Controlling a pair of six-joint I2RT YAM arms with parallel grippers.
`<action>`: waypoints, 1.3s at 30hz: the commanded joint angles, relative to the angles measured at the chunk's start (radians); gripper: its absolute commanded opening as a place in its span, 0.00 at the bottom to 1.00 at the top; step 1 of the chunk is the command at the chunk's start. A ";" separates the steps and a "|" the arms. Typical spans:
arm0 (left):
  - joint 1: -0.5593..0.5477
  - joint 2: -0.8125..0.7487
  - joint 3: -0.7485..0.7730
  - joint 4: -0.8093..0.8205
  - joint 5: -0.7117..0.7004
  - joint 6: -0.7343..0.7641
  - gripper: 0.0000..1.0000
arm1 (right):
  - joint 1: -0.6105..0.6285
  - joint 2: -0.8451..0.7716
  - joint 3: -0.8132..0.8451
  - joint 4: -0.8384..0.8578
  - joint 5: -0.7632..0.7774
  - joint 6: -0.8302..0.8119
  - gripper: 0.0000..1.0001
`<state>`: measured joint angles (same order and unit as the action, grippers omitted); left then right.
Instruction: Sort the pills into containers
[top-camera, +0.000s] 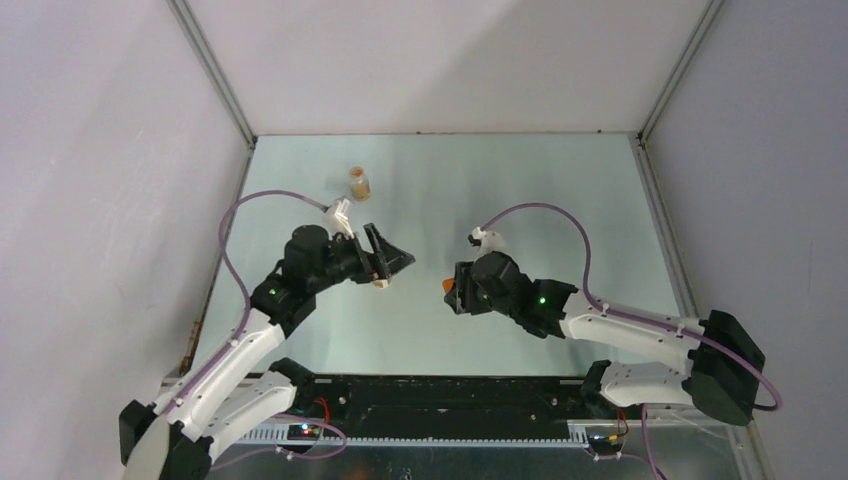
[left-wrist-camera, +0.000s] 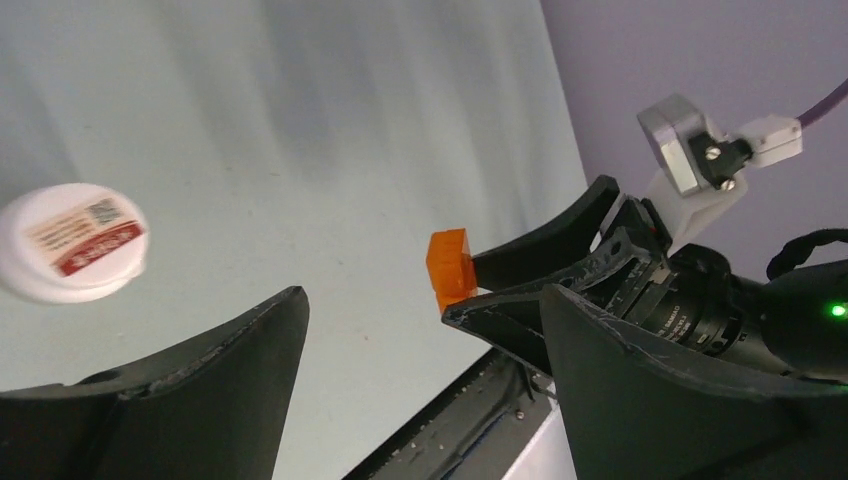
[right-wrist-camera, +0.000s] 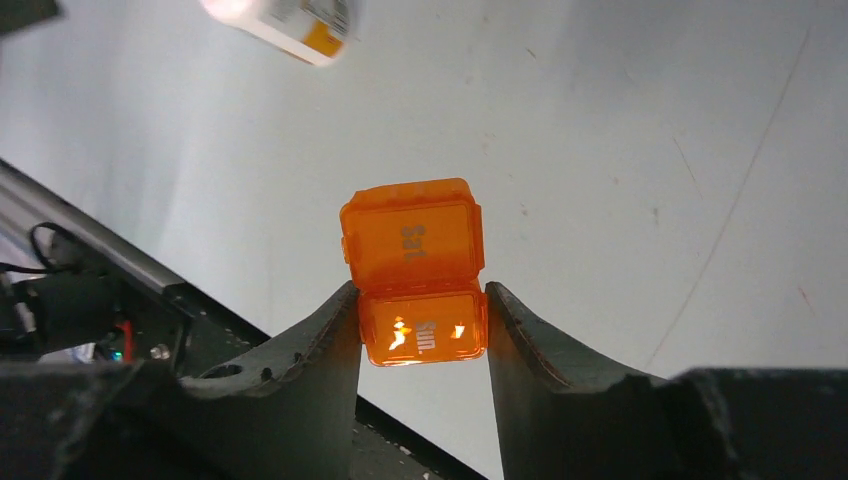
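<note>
My right gripper (top-camera: 456, 288) is shut on an orange pill box (right-wrist-camera: 413, 240) with lids marked "Sat" and "Sun". Its fingers (right-wrist-camera: 320, 345) clamp the "Sun" compartment and hold it above the table. The box also shows in the left wrist view (left-wrist-camera: 449, 267) and as an orange spot in the top view (top-camera: 447, 285). My left gripper (top-camera: 388, 262) is open and empty, its jaws wide apart (left-wrist-camera: 422, 300), facing the box from the left. A white pill bottle (left-wrist-camera: 72, 241) with a red label sits near the left gripper (top-camera: 381, 283); its edge shows in the right wrist view (right-wrist-camera: 290, 22).
A small amber bottle (top-camera: 359, 182) stands upright farther back on the pale green table (top-camera: 560, 200). White enclosure walls close the left, right and back sides. A black rail (top-camera: 450, 395) runs along the near edge between the arm bases.
</note>
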<state>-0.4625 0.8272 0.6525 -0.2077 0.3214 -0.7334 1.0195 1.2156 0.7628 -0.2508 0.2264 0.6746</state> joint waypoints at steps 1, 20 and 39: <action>-0.073 0.002 -0.001 0.151 -0.037 -0.042 0.91 | -0.005 -0.057 0.035 0.099 -0.033 -0.063 0.45; -0.220 0.074 -0.041 0.315 -0.143 -0.125 0.72 | 0.032 -0.105 0.082 0.166 -0.008 -0.156 0.46; -0.280 0.177 -0.032 0.374 -0.111 -0.185 0.22 | 0.035 -0.071 0.122 0.171 -0.084 -0.182 0.45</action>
<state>-0.7383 0.9943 0.5781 0.1356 0.2070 -0.9146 1.0515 1.1431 0.8227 -0.1238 0.1886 0.5167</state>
